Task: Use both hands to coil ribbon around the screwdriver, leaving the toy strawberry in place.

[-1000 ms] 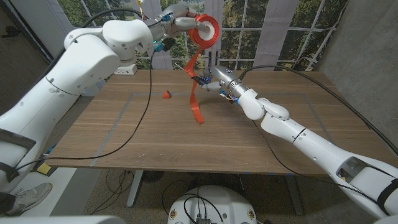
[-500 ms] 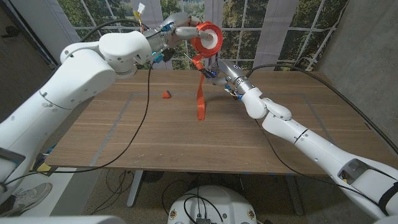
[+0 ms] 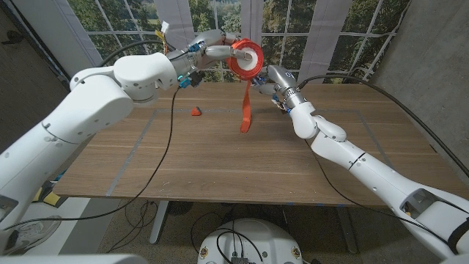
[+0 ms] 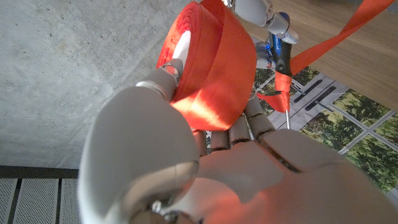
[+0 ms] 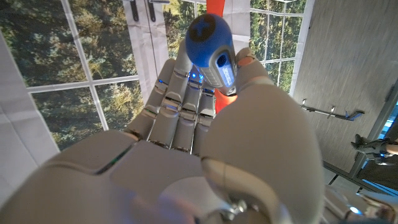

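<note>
High over the table's far side, my left hand (image 3: pixel 217 50) grips the red ribbon spool (image 3: pixel 245 57). From the spool a loose red tail (image 3: pixel 246 110) hangs down to just above the table. Just right of the spool, my right hand (image 3: pixel 270 79) holds the screwdriver, whose blue handle (image 5: pixel 214 42) shows in the right wrist view, clamped by my right hand (image 5: pixel 205 143). In the left wrist view my left hand (image 4: pixel 186 155) wraps the spool (image 4: pixel 211 62), and ribbon is looped on the screwdriver (image 4: pixel 280 53). The small red toy strawberry (image 3: pixel 196 111) sits on the table (image 3: pixel 220 161), left of the tail.
A black cable (image 3: pixel 165 139) from my left arm droops across the table's left half. Another cable (image 3: pixel 344 88) runs along my right arm. Windows stand behind the table's far edge, and a white box (image 3: pixel 146 83) sits at the far left corner.
My right hand has risen and moved up to the spool with the screwdriver. The spool has come down slightly. The ribbon tail has swung right and now hangs straighter.
</note>
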Action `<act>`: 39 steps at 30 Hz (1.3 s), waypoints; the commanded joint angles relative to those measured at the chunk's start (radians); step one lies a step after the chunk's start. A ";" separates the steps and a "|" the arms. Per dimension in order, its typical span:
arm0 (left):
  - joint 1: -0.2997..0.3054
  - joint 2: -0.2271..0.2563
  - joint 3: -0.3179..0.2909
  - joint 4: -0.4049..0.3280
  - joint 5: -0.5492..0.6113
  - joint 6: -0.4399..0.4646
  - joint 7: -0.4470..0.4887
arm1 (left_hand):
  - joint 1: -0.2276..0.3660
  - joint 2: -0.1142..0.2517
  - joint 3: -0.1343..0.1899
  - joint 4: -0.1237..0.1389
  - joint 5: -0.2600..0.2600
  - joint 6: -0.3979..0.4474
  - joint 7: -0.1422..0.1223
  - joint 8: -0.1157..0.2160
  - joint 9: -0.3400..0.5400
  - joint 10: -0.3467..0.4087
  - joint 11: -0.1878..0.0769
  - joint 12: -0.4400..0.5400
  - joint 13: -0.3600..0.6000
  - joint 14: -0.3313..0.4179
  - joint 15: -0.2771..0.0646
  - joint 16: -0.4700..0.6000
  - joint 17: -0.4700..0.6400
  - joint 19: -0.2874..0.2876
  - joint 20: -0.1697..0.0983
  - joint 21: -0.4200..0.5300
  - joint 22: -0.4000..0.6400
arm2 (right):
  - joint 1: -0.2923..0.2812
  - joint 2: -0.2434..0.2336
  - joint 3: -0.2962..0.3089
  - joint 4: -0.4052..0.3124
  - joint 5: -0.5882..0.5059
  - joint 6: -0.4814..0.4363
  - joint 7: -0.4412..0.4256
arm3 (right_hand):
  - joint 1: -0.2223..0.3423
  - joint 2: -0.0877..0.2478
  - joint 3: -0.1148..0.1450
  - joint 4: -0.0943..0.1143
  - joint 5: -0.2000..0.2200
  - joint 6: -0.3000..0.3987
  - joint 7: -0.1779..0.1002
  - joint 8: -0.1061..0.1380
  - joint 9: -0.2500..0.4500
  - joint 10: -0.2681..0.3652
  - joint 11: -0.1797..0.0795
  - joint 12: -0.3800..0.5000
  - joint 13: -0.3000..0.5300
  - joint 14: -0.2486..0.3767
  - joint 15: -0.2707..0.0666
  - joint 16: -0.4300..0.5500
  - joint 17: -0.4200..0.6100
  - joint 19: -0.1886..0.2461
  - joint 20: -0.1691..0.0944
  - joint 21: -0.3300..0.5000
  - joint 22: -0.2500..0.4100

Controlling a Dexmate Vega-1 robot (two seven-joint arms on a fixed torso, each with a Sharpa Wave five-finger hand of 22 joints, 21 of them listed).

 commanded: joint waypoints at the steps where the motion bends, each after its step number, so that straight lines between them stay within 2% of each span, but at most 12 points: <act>1: 0.087 0.033 -0.038 0.007 -0.048 -0.050 -0.011 | 0.076 0.082 0.002 0.004 0.006 0.250 0.006 0.005 0.002 0.342 -0.296 0.018 0.284 0.254 -0.322 0.001 0.268 0.002 -0.003 0.005 0.002 | -0.015 -0.011 0.025 -0.006 0.017 -0.030 -0.061 | 0.119 0.109 0.004 0.006 0.008 0.171 -0.166 0.002 0.001 0.115 -0.101 -0.001 0.039 0.076 -0.168 -0.004 0.004 0.005 -0.048 0.006 0.001; 6: 0.152 0.049 -0.080 0.010 -0.078 -0.053 0.022 | 0.077 0.082 0.002 0.003 0.006 0.250 0.006 0.005 0.001 0.344 -0.296 0.015 0.281 0.253 -0.321 0.002 0.271 0.004 -0.003 0.005 0.002 | -0.033 -0.023 0.042 -0.022 0.032 -0.020 -0.088 | 0.120 0.108 0.003 0.006 0.008 0.173 -0.166 0.003 0.001 0.118 -0.098 -0.002 0.039 0.077 -0.168 -0.004 0.005 0.005 -0.048 0.006 0.001; 11: 0.188 0.067 -0.101 0.015 -0.103 -0.023 0.061 | 0.077 0.082 0.002 0.003 0.007 0.251 0.006 0.005 0.002 0.344 -0.297 0.014 0.281 0.255 -0.323 0.001 0.271 0.005 -0.003 0.005 0.001 | -0.052 -0.031 0.058 -0.045 0.035 -0.028 -0.112 | 0.120 0.108 0.002 0.006 0.008 0.171 -0.167 0.001 0.001 0.117 -0.101 -0.004 0.040 0.076 -0.168 -0.006 0.006 0.004 -0.049 0.007 0.001; 14: 0.211 0.072 -0.116 0.016 -0.111 -0.010 0.094 | 0.077 0.082 0.001 0.003 0.007 0.251 0.006 0.005 0.002 0.345 -0.298 0.014 0.284 0.256 -0.321 0.000 0.269 0.005 -0.002 0.006 0.001 | -0.063 -0.031 0.080 -0.042 0.091 0.017 -0.114 | 0.121 0.110 0.002 0.006 0.008 0.170 -0.167 0.001 0.001 0.117 -0.102 -0.004 0.042 0.076 -0.168 -0.007 0.006 0.002 -0.049 0.006 0.001; 26: 0.222 0.075 -0.100 0.057 -0.145 0.023 0.117 | 0.078 0.082 0.000 0.003 0.007 0.252 0.006 0.005 0.002 0.346 -0.296 0.011 0.285 0.253 -0.321 0.000 0.271 0.003 -0.002 0.005 0.001 | -0.108 -0.046 0.123 -0.081 0.145 0.088 -0.131 | 0.122 0.109 0.000 0.006 0.008 0.171 -0.167 0.000 0.001 0.117 -0.098 -0.007 0.045 0.077 -0.168 -0.008 0.008 0.002 -0.051 0.008 0.001; 33: 0.268 0.084 -0.142 0.048 -0.154 0.044 0.195 | 0.079 0.082 -0.001 0.002 0.007 0.249 0.005 0.004 0.003 0.345 -0.296 0.010 0.285 0.252 -0.319 0.000 0.272 0.003 -0.001 0.006 0.001 | -0.141 -0.054 0.157 -0.105 0.167 0.108 -0.144 | 0.121 0.110 -0.001 0.007 0.008 0.172 -0.167 0.000 0.000 0.118 -0.098 -0.009 0.047 0.077 -0.167 -0.010 0.009 0.003 -0.051 0.009 0.001; 34: 0.275 0.085 -0.149 0.042 -0.153 0.063 0.230 | 0.079 0.082 -0.001 0.003 0.007 0.250 0.006 0.005 0.003 0.345 -0.296 0.009 0.285 0.251 -0.319 0.000 0.273 0.004 -0.001 0.006 0.001 | -0.148 -0.060 0.164 -0.111 0.174 0.112 -0.140 | 0.121 0.109 -0.002 0.007 0.008 0.172 -0.167 0.001 0.001 0.120 -0.098 -0.009 0.046 0.077 -0.167 -0.009 0.009 0.003 -0.050 0.009 0.001; 35: 0.280 0.079 -0.152 0.048 -0.159 0.057 0.230 | 0.079 0.082 -0.001 0.003 0.007 0.250 0.007 0.005 0.003 0.346 -0.296 0.009 0.284 0.251 -0.320 -0.001 0.272 0.003 -0.001 0.006 0.001 | -0.148 -0.073 0.169 -0.112 0.197 0.132 -0.113 | 0.122 0.109 -0.002 0.006 0.008 0.173 -0.167 0.001 0.001 0.121 -0.097 -0.010 0.044 0.077 -0.168 -0.010 0.010 0.003 -0.050 0.009 0.001; 37: 0.281 0.079 -0.151 0.045 -0.161 0.067 0.243 | 0.080 0.083 -0.001 0.003 0.007 0.250 0.007 0.004 0.003 0.346 -0.296 0.009 0.285 0.250 -0.320 -0.001 0.272 0.003 0.000 0.006 0.001 | -0.153 -0.070 0.174 -0.114 0.199 0.132 -0.116 | 0.120 0.109 -0.003 0.007 0.008 0.171 -0.167 0.000 0.001 0.120 -0.097 -0.012 0.045 0.077 -0.167 -0.011 0.008 0.002 -0.052 0.009 0.001; 39: 0.283 0.091 -0.147 0.023 -0.135 0.094 0.290 | 0.080 0.082 -0.002 0.003 0.007 0.249 0.008 0.004 0.003 0.345 -0.297 0.009 0.287 0.250 -0.319 -0.001 0.272 0.004 -0.001 0.006 0.001 | -0.152 -0.108 0.181 -0.147 0.226 0.111 -0.032 | 0.120 0.109 -0.003 0.007 0.008 0.171 -0.168 0.000 0.001 0.117 -0.099 -0.012 0.047 0.076 -0.167 -0.011 0.009 0.001 -0.052 0.009 0.001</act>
